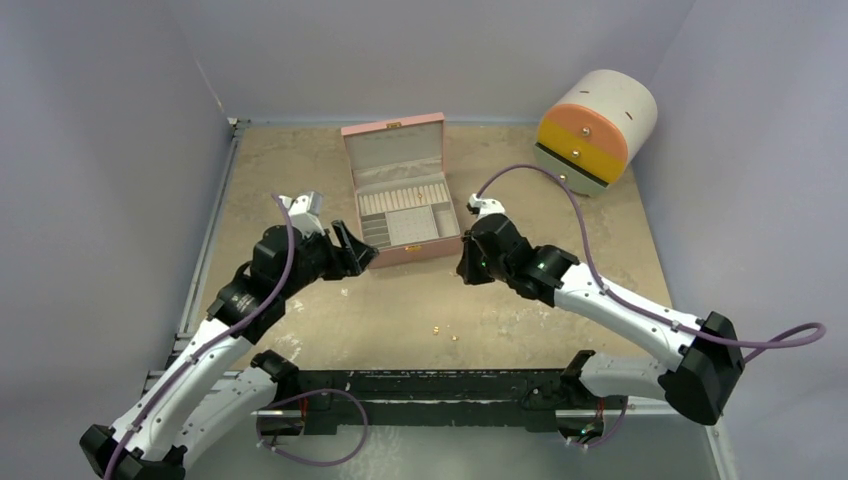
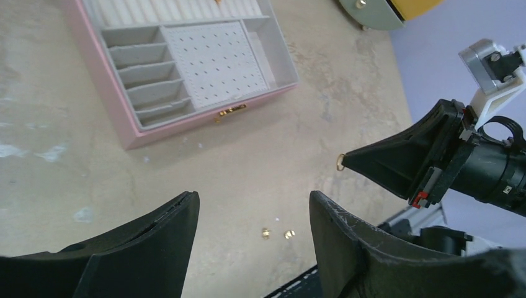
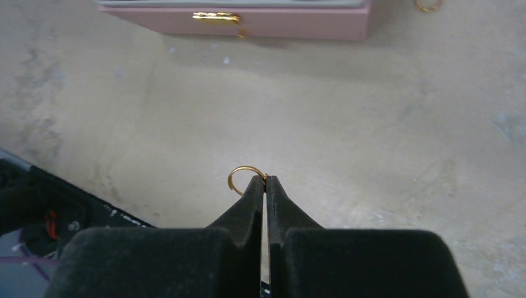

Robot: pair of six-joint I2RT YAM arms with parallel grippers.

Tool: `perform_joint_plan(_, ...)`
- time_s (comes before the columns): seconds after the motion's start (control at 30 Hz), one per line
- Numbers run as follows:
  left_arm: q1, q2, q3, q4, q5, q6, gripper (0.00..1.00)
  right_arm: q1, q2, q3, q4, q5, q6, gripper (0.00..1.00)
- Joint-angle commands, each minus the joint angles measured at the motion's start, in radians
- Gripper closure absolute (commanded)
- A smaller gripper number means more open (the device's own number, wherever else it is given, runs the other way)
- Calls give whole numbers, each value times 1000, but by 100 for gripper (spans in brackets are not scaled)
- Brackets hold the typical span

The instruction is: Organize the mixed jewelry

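Right pincer (image 3: 265,183): tips together, clamped on a small gold ring (image 3: 245,176), held above the desk (image 1: 520,300) just near of the pink box (image 1: 420,250).
Left pincer (image 2: 253,197): tips apart, empty, left of the box.
Loose stock: two tiny gold pieces (image 2: 265,233) on the desk in front of the box; another ring (image 3: 428,5) beside the box front.
Progress, by judgement: the lidded box stands open with little showing inside, so most of the sorting remains.
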Motion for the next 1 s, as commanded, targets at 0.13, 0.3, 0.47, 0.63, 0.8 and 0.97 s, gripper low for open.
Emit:
perform_joint_plan(0.13, 5, 7, -123, 296, 219, -188, 38, 64, 22, 134, 122, -125, -57, 100)
perform_joint_plan(0.3, 4, 14, -156, 362, 240, -228, 41, 76, 59, 190, 123, -176, -78, 100)
perform_joint_plan(0.47, 4, 37, -161, 385, 259, -232, 45, 85, 101, 237, 151, -266, -85, 100)
perform_joint_plan(0.63, 4, 34, -166, 398, 269, -243, 50, 101, 128, 266, 184, -309, -70, 100)
perform_joint_plan(0.8, 4, 30, -170, 400, 284, -246, 54, 108, 143, 292, 190, -308, -62, 100)
perform_joint_plan(0.97, 4, 35, -172, 411, 297, -248, 59, 113, 160, 318, 190, -290, -59, 100)
